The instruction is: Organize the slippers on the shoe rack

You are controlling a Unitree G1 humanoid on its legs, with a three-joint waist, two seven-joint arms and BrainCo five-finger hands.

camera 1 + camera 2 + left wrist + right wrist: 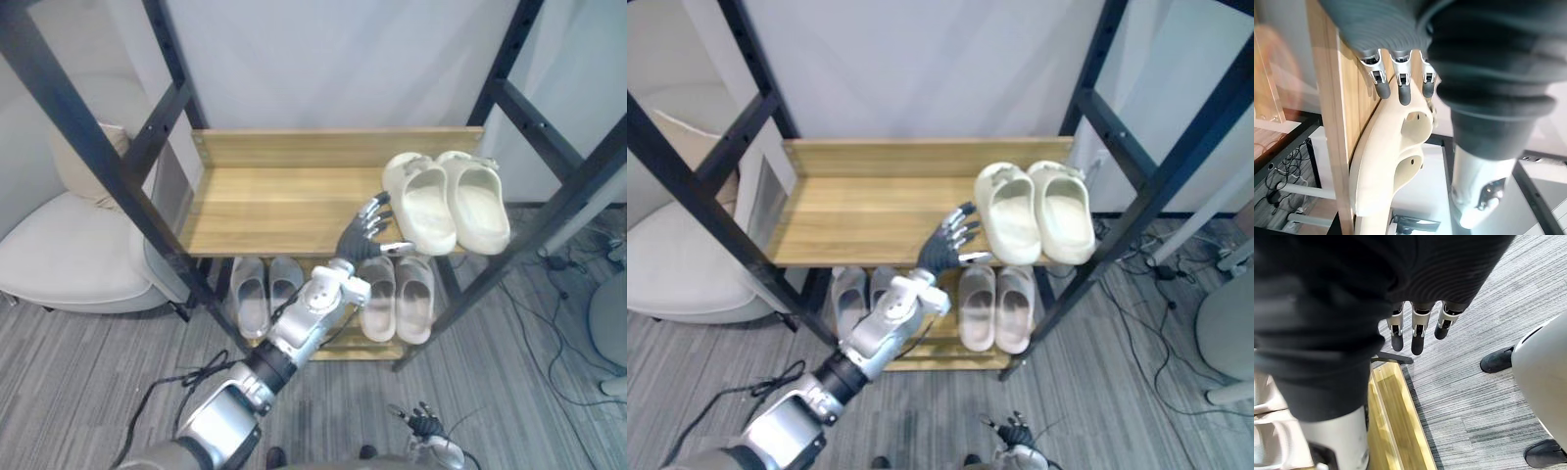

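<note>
— Which step is this, would you say?

— Tidying the last pair, I'd judge. The cream slippers (446,201) sit side by side on the top shelf (265,206) of the shoe rack (59,113), at that shelf's right end and reaching its front edge. Two pairs of grey slippers (397,294) already stand lined up beneath the top shelf.

— And the hand?

— The left hand (370,233) is at the top shelf's front edge, just beside the slipper nearer the shelf's middle. Its fingers (1403,93) are straight and a little spread, holding nothing. The tips are at that slipper's side, but I can't tell whether they are touching it or just short of it.

— So what does the next move call for?

— Either a flat nudge against that side to square the pair up, or a curl round the slipper to shift it toward the bare middle of the top shelf. A hard shove could tip it off the front.

— The other hand?

— The right hand (423,423) hangs well below the top shelf, fingers straight, idle.
</note>
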